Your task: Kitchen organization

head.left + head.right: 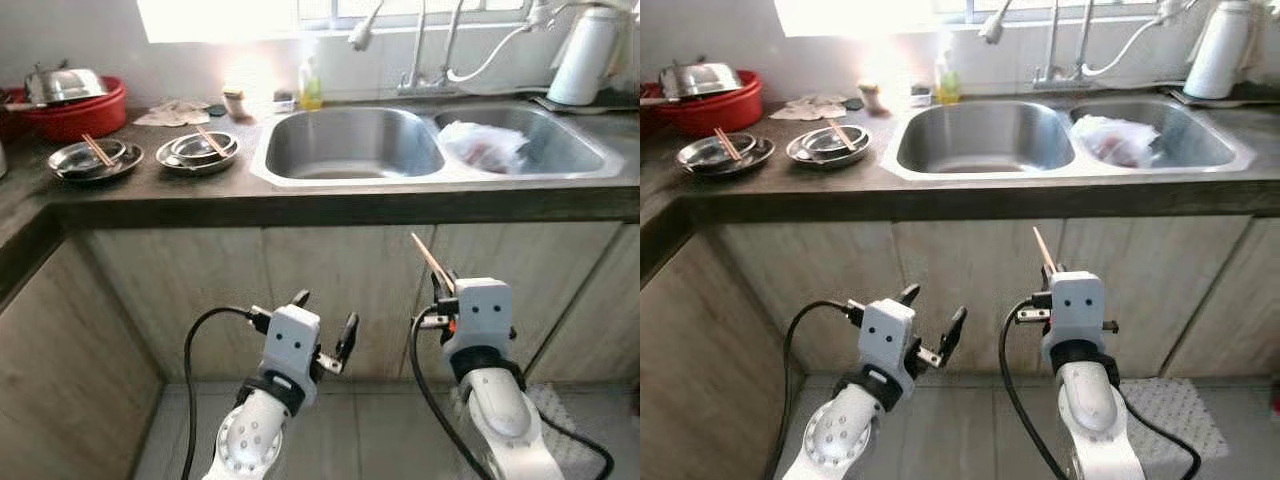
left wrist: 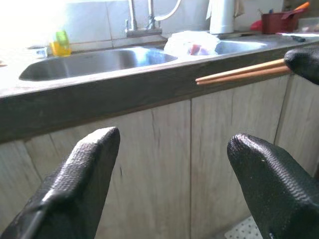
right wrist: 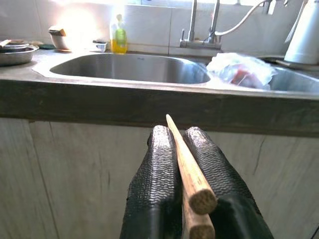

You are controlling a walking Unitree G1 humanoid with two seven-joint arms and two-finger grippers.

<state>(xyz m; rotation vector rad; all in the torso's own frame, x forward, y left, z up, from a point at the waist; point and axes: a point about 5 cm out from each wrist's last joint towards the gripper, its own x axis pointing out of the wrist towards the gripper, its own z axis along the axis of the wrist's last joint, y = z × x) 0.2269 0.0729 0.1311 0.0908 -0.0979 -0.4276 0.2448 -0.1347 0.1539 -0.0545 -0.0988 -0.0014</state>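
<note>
- The right gripper [image 3: 182,149] is held in front of the cabinet doors [image 1: 340,290], a little above the tabletop's height, its fingers pressed together on a pair of wooden chopsticks [image 1: 432,262].
- The chopsticks stick up and forward past the fingertips, tips pointing toward the tabletop's front edge.
- The left gripper [image 1: 325,335] hangs beside the right one at about the same height, its two black fingers [image 2: 84,174] spread wide and holding nothing.
- Ahead of both grippers is a double steel sink [image 1: 350,145]; the basin ahead of the right gripper holds a crumpled plastic bag [image 1: 482,145].
- Ahead and to the left of the left gripper, two steel plates [image 1: 197,152] sit on the tabletop, each with bowls and a pair of chopsticks lying across.
- Farther left is a red basin [image 1: 80,112] with a steel lid on it.
- A yellow soap bottle [image 1: 311,85] stands behind the sink, near the taps [image 1: 430,50].
</note>
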